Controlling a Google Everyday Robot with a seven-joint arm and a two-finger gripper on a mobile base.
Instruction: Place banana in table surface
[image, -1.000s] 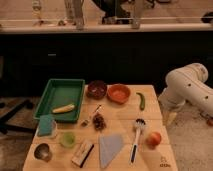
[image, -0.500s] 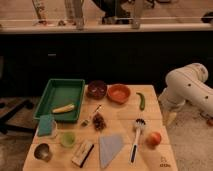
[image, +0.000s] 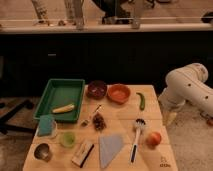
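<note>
The small pale-yellow banana (image: 64, 108) lies inside the green tray (image: 56, 88), near its front edge, at the left of the tan wooden table surface (image: 120, 119). My white arm hangs off the table's right side. Its gripper (image: 170, 118) points down beside the table's right edge, well away from the banana. It stands open with nothing in it.
Behind the middle stand a dark bowl (image: 96, 89) and an orange bowl (image: 118, 93), with a green pepper (image: 141, 101) to their right. Toward the front lie a brush (image: 136, 136), a peach-coloured fruit (image: 153, 138), a blue cloth (image: 110, 148), a teal sponge (image: 46, 125), a green cup (image: 67, 139) and a metal cup (image: 42, 151).
</note>
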